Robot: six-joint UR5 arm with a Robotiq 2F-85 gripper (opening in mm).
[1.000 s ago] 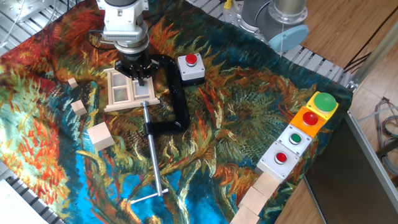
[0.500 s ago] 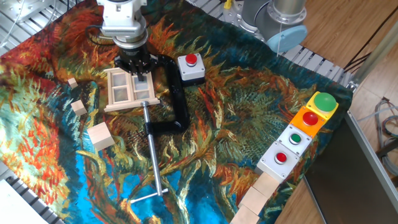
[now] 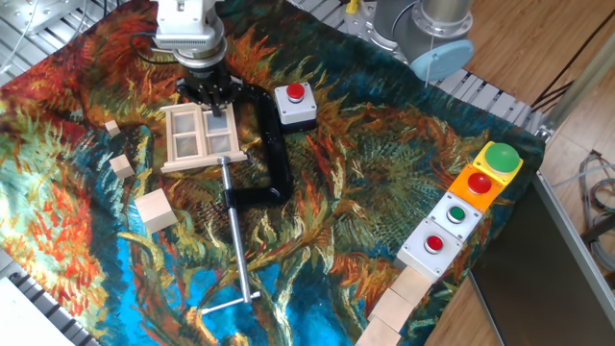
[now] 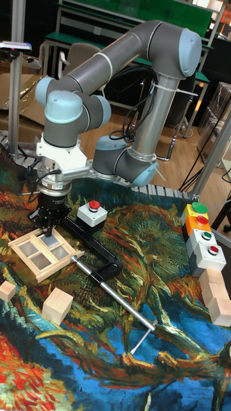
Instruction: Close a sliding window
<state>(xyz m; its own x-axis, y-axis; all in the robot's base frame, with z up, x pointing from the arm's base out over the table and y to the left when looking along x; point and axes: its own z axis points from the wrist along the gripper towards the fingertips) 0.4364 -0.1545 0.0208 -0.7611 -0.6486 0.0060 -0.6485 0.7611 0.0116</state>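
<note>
The sliding window (image 3: 200, 140) is a small pale wooden frame with four panes, lying flat on the patterned cloth at the upper left; it also shows in the tall fixed view (image 4: 40, 249). My gripper (image 3: 211, 102) hangs over the window's far right corner, pointing down, and the tall view shows the gripper (image 4: 49, 231) just above the frame's far edge. The black fingers taper together with nothing between them. Whether the tips touch the wood is unclear.
A black C-clamp (image 3: 273, 144) with a long metal screw (image 3: 236, 236) lies against the window's right side. A red-button box (image 3: 295, 104) stands behind it, a row of button boxes (image 3: 467, 207) at the right. Wooden cubes (image 3: 156, 210) lie at the left and bottom right.
The gripper has drawn back from over the far right pane toward the window's far edge. The window frame and clamp have stayed put.
</note>
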